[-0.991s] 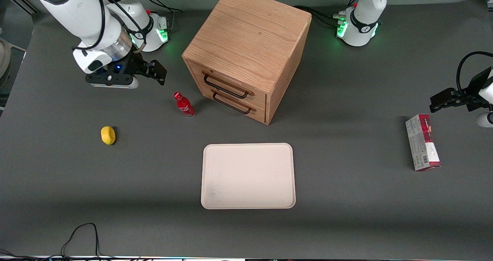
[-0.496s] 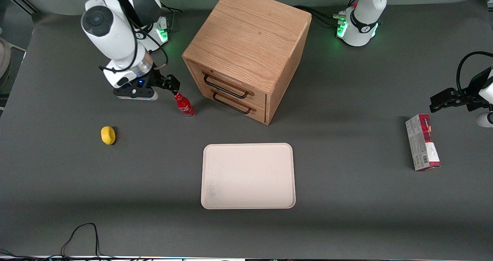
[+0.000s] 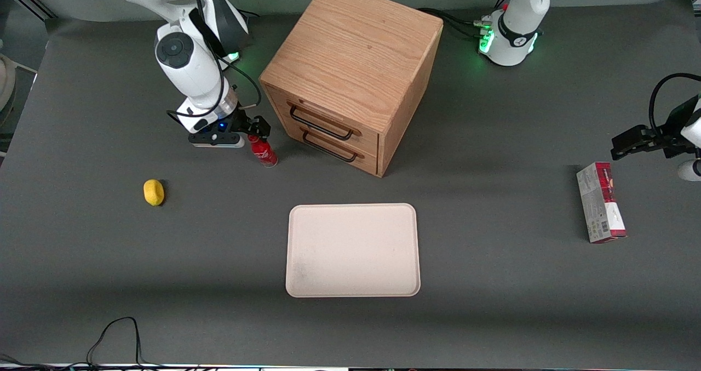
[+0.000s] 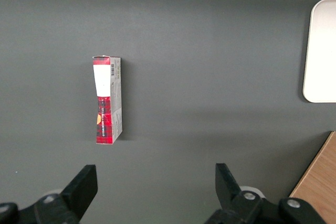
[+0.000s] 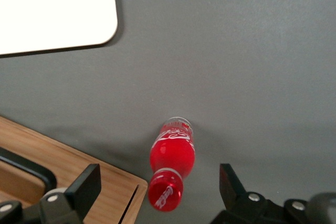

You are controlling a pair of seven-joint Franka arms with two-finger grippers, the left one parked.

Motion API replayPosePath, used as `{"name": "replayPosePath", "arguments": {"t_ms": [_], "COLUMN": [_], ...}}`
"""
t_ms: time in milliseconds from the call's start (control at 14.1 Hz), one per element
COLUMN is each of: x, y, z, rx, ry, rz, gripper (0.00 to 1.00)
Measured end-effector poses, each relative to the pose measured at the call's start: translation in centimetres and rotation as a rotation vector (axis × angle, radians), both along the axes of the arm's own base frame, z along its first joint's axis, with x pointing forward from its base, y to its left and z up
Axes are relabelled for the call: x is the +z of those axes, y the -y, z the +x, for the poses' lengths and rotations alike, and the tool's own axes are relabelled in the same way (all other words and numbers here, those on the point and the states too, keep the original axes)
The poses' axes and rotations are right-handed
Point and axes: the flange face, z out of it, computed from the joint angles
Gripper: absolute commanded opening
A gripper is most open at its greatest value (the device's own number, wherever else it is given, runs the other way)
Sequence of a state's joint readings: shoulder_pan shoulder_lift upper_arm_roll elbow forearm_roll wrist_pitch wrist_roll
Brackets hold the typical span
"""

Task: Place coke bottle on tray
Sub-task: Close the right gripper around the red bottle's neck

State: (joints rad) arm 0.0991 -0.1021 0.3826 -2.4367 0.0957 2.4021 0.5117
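The coke bottle, small, red, with a red cap, stands upright on the grey table just in front of the wooden drawer cabinet. In the right wrist view the coke bottle shows from above, its cap between the two black fingers. My gripper is open and hovers right over the bottle's cap, not gripping it. The beige tray lies flat nearer the front camera; its corner also shows in the right wrist view.
A yellow lemon lies toward the working arm's end of the table. A red-and-grey carton lies toward the parked arm's end. The cabinet's two drawers with dark handles are shut, close beside the bottle.
My gripper has moved from the working arm's end of the table toward the cabinet and come down over the bottle's cap. The bottle has not moved.
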Motion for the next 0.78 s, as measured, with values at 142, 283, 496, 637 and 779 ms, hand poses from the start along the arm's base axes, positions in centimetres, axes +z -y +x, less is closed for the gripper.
{"name": "replayPosePath", "arguments": {"t_ms": [142, 283, 496, 637, 779], "x": [-1.0, -1.7, -2.8, -3.0, -3.0], "y": [0.1, 0.2, -0.5, -0.8, -0.8], "z": [-0.2, -0.3, -1.0, -1.2, -1.2], "rx": [-0.001, -0.001, 0.018, 0.026, 0.026], "ry": [-0.013, -0.025, -0.036, -0.036, -0.033], "rz": [-0.002, -0.004, -0.006, -0.006, -0.005], "gripper": [1.0, 1.0, 0.93, 0.66, 0.38]}}
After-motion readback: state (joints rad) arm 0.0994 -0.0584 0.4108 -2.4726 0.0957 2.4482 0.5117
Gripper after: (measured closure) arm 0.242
